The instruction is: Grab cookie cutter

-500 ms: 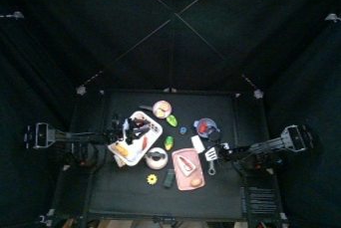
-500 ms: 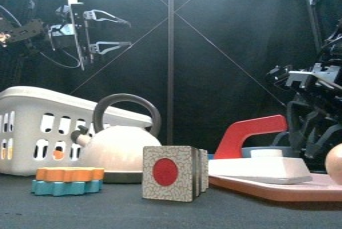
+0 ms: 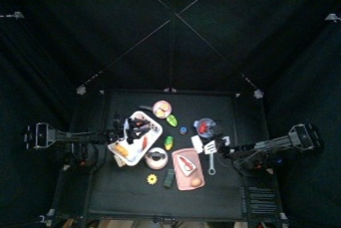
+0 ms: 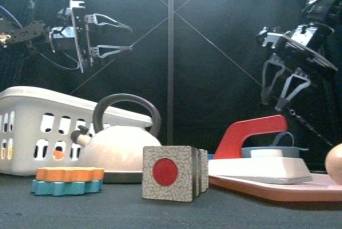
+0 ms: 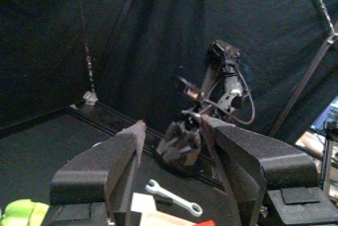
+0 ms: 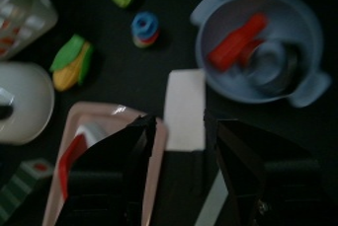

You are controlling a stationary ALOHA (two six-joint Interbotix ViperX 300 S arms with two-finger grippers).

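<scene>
The cookie cutter point(image 4: 70, 179) is a scalloped orange piece on a teal one, lying at the table's front left; in the top view it is a small yellow-orange spot point(image 3: 151, 179). My left gripper point(image 4: 88, 33) hangs high above the left side, open and empty; its jaws stand apart in the left wrist view point(image 5: 179, 156). My right gripper point(image 4: 289, 71) hangs high on the right, open and empty. In the right wrist view point(image 6: 185, 171) it looks down on a white block point(image 6: 185, 121). Both grippers are far from the cutter.
A white basket point(image 4: 40, 123) and a white kettle point(image 4: 120, 143) stand behind the cutter. A card block with a red dot point(image 4: 171, 171) stands at the front middle. A pink cutting board point(image 4: 287, 185) holds a red-handled tool point(image 4: 254, 133). A blue bowl point(image 6: 258, 42) lies at the right.
My right gripper has risen from low at the right to higher up beside the board. My left gripper has barely moved.
</scene>
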